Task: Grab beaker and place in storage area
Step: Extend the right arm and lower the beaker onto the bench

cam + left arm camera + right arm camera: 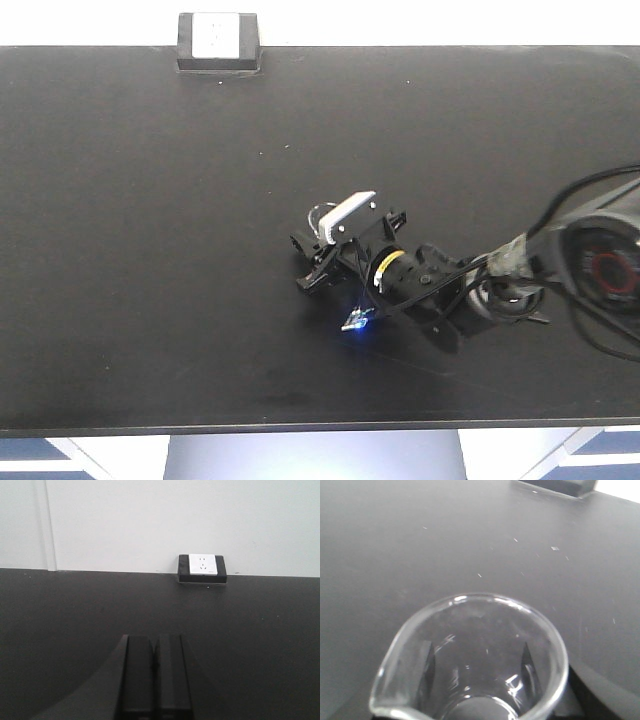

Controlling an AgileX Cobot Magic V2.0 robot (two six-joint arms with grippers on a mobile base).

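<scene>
The clear glass beaker (475,645) fills the bottom of the right wrist view, its mouth towards the camera and its pouring lip at lower left. My right gripper (477,652) is shut on it, and its dark fingers (427,665) show through the glass on both sides. In the front view this gripper (310,255) is low over the middle of the storage area (150,200), a matte black bench top, with a bit of the beaker's rim (318,213) showing beside the wrist camera. My left gripper (155,640) is shut and holds nothing.
A small black box with a white socket face (217,40) stands at the bench's far edge against the white wall, also seen as the box (202,567) in the left wrist view. The right arm and its cables (520,270) come in from the right. The bench's near edge (300,428) runs along the bottom.
</scene>
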